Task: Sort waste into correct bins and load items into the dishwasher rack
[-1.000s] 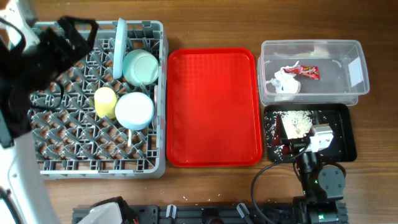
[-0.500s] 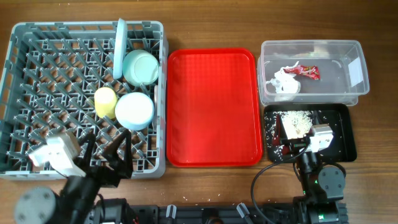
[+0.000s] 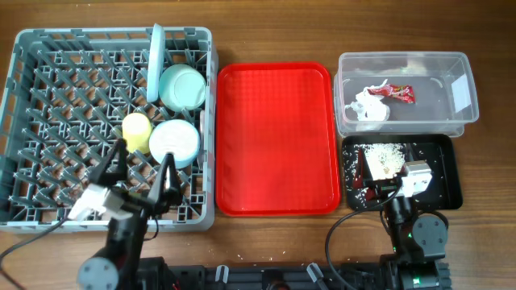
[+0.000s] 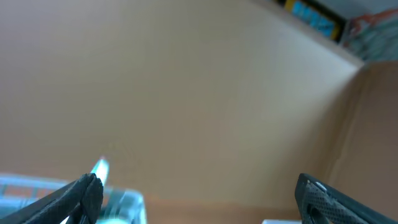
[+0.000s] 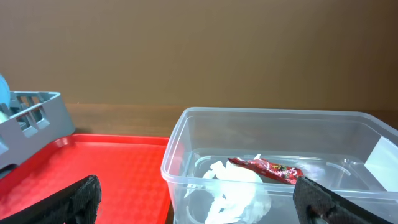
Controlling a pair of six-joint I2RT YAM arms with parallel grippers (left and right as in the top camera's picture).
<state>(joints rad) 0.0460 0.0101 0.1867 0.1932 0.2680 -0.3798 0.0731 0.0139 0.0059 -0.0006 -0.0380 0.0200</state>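
Observation:
The grey dishwasher rack (image 3: 81, 34) holds an upright light blue plate (image 3: 154, 60), a mint green bowl (image 3: 184, 87), a yellow cup (image 3: 136, 131) and a pale blue bowl (image 3: 175, 142). My left gripper (image 3: 141, 173) is open and empty over the middle of the rack, just in front of the pale blue bowl. The clear tub (image 3: 463, 89) holds the white paper wad (image 3: 367, 106) and red wrapper (image 3: 397, 93). The black tray (image 3: 447, 189) holds rice crumbs (image 3: 385, 157). My right gripper (image 5: 202, 202) is open and empty, well above the black tray, facing the tub (image 5: 180, 155). I cannot make out the spoon or fork.
The flat red serving tray (image 3: 276, 137) lies between the rack and the two bins, with nothing on it. Both arm bases stand at the table's front edge. The left wrist view is blurred and shows mostly the brown wall.
My left arm has swung from above the rack's back left toward the table's front, and its open gripper now sits over the middle of the rack. The right arm has not moved.

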